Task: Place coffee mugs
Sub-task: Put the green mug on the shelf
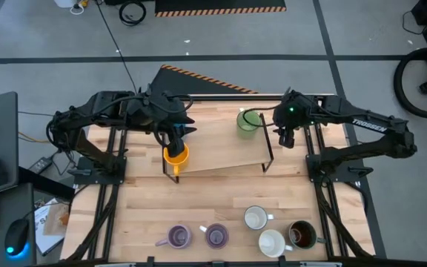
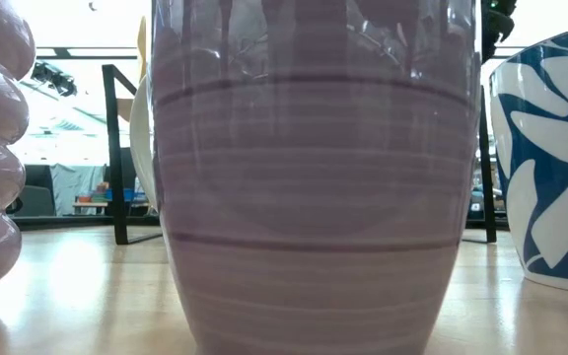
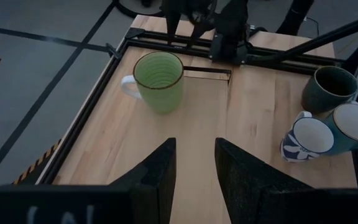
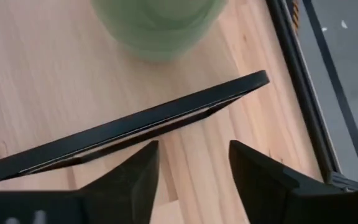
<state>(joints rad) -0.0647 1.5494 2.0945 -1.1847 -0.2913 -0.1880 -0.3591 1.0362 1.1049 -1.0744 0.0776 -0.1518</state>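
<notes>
Even overhead light, soft shadows, one view crowded by a mug

The table [image 1: 221, 200] is evenly lit from above; the low view is filled by a blurred, glare-streaked purple mug [image 2: 314, 177] against a washed-out bright room, and the green mug [image 4: 160, 25] is out of focus in the right wrist view.

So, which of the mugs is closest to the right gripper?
The green mug, beside the right gripper at the far side of the table; every other mug sits farther off.

A green mug [image 1: 247, 121] stands upright near the bench's [image 1: 139, 215] far edge. An orange mug [image 1: 175, 156] sits left of centre. Two purple mugs [image 1: 179, 236] [image 1: 216, 236], two white mugs [image 1: 256, 218] [image 1: 271, 242] and a dark brown mug [image 1: 301, 234] stand upright along the near edge.
</notes>
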